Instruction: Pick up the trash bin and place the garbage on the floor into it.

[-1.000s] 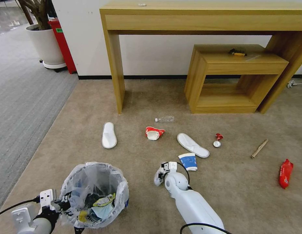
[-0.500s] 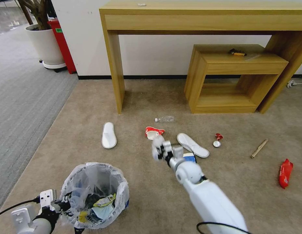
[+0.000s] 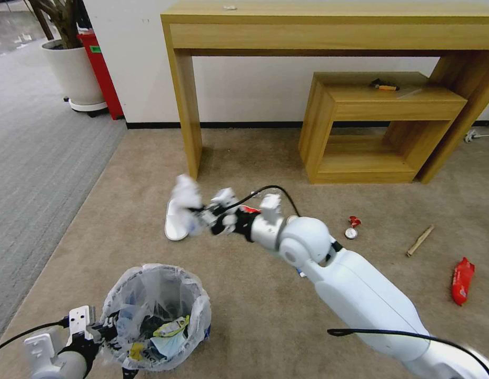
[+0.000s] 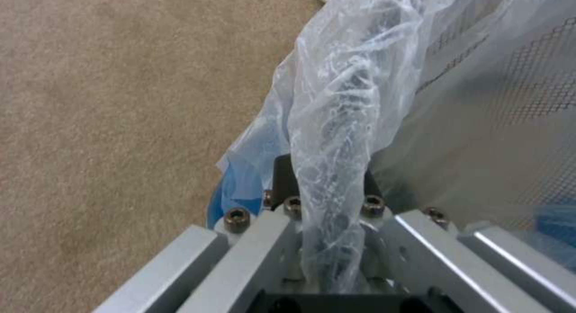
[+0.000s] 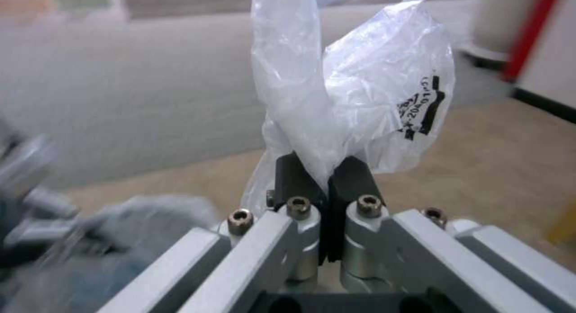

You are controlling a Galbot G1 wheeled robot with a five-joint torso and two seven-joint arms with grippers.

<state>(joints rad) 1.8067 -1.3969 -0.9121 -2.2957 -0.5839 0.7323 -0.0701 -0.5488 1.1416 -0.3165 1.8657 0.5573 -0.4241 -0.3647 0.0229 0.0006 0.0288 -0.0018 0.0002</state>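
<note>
**Crumpled plastic held above the carpet, bin gripped at its rim**

The right gripper (image 3: 199, 215) is raised over the floor (image 3: 244, 316), clamped on a scrap of crinkled translucent white plastic (image 3: 187, 196) (black print is seen on it in the right wrist view, too small to be read). In that view the dark pads (image 5: 294, 178) are pressed together on the scrap's pinched neck (image 5: 312, 124). The scrap is blurred in the head view, and its outline is hard to make out.

The left gripper (image 3: 94, 332) is seen at the near left, partly cut off by the picture's lower edge. It is closed on the rim of the trash bin (image 3: 157, 316), with the bunched liner (image 4: 336, 137) drawn between its fingers. The bin is round, its bag wrinkled and glossy, with mixed litter inside.

One white slipper (image 3: 174, 226) is partly hidden behind the held plastic. Farther right on the short-pile carpet lie a red can (image 3: 351, 232), a wooden stick (image 3: 419, 240) and a red wrapper (image 3: 461, 280).
</note>
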